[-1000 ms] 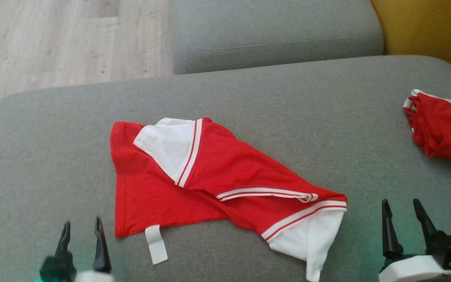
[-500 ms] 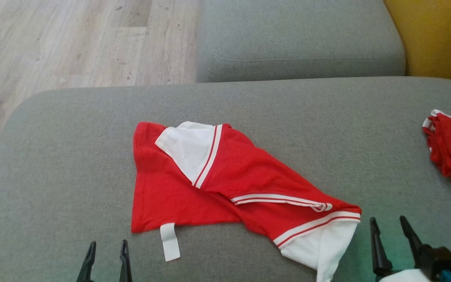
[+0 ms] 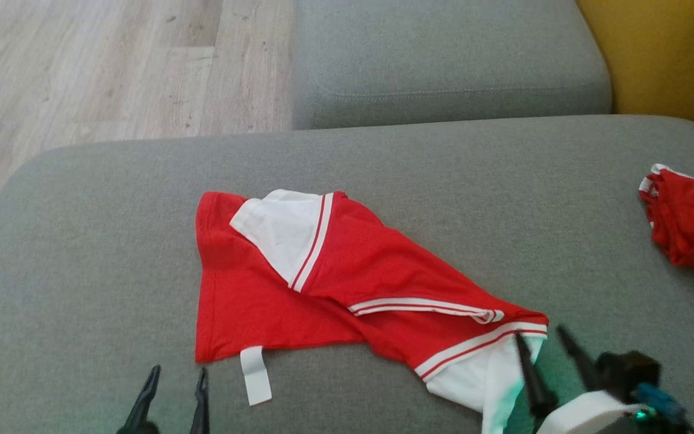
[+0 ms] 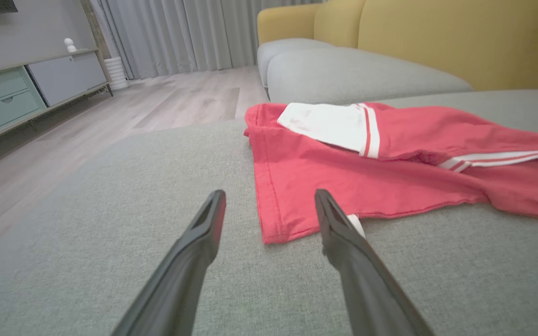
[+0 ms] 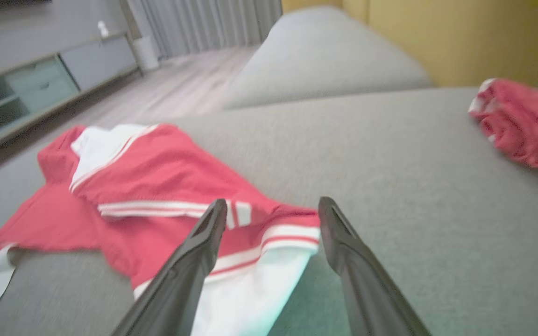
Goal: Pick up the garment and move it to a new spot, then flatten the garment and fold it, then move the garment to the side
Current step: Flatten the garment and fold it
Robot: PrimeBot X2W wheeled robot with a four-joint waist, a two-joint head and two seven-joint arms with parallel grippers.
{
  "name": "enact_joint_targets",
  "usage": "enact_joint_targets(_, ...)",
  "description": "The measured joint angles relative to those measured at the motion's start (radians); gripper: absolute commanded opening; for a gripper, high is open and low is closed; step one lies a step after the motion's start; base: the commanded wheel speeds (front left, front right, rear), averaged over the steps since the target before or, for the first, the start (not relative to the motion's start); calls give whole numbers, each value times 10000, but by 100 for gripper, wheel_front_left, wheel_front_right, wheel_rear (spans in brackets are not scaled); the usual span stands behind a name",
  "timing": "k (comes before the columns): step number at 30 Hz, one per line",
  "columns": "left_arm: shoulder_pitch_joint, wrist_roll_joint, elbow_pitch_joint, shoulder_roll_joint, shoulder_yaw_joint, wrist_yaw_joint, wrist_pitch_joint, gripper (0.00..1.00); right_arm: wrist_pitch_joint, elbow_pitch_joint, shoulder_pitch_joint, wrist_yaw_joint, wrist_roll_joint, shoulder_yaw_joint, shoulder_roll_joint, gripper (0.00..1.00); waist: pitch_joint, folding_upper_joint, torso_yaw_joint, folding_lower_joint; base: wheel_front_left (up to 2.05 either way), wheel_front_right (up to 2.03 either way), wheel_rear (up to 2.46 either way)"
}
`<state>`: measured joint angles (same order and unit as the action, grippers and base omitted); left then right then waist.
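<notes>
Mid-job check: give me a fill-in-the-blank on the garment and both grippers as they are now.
The garment lies on a ____ sofa cushion.
The left gripper hovers near its hem with jaws ____.
The right gripper is over its ____ sleeve.
A second red garment lies at the robot's far ____.
Missing: grey; open; white; right.

Blurred right end effector [image 3: 538,334]
</notes>
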<state>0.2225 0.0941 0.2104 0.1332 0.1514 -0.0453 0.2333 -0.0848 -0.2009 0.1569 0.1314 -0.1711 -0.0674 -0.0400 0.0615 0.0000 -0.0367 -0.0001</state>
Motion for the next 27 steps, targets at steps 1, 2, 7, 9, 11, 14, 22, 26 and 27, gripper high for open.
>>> enact_joint_targets(1, -66, -82, 15, 86, 107, 50, -230, 100, 610, 228, 60, 0, 8, -123, -12, 100, -34, 0, 5, 0, 0, 0, 0)
enact_joint_targets(2, -169, -138, 13, 130, 167, 121, -466, 100, 1237, 435, 202, 0, -23, -196, -12, 100, -68, 0, 6, 1, 0, 0, 0)
enact_joint_targets(7, -906, -286, -23, 263, 483, 324, -1360, 100, 3603, 1191, 1572, 0, -263, -694, -8, 100, -334, 0, -22, 1, 0, 0, 0)
enact_joint_targets(9, -1114, -320, -21, 288, 508, 364, -1473, 100, 4033, 1352, 1964, 0, -247, -826, -6, 100, -457, 0, -29, 1, 0, 0, 0)
enact_joint_targets(11, -1220, -320, -12, 297, 558, 368, -1546, 100, 4167, 1536, 2066, 0, -291, -926, -6, 100, -584, 0, -24, 1, 0, 0, 0)
enact_joint_targets(14, -1377, -322, 123, 291, 708, 380, -1616, 100, 4180, 1756, 1959, 0, -299, -1041, -6, 100, -776, 0, 1, 1, 0, 0, 0)
enact_joint_targets(22, -1869, -326, 974, 297, 941, 558, -1887, 100, 4182, 1739, 1783, 0, -29, -1212, -8, 100, -1075, 0, -38, 2, 0, 0, 0)
enact_joint_targets(26, -2470, -439, 1707, 324, 1264, 844, -2023, 100, 4188, 1737, 1576, 0, 42, -1210, -8, 100, -1318, 0, -84, 2, 0, 0, 0)
enact_joint_targets(27, -2628, -439, 1843, 343, 1335, 874, -2034, 100, 4197, 1743, 1491, 0, 50, -1214, -8, 100, -1373, 0, -84, 2, 0, 0, 0)
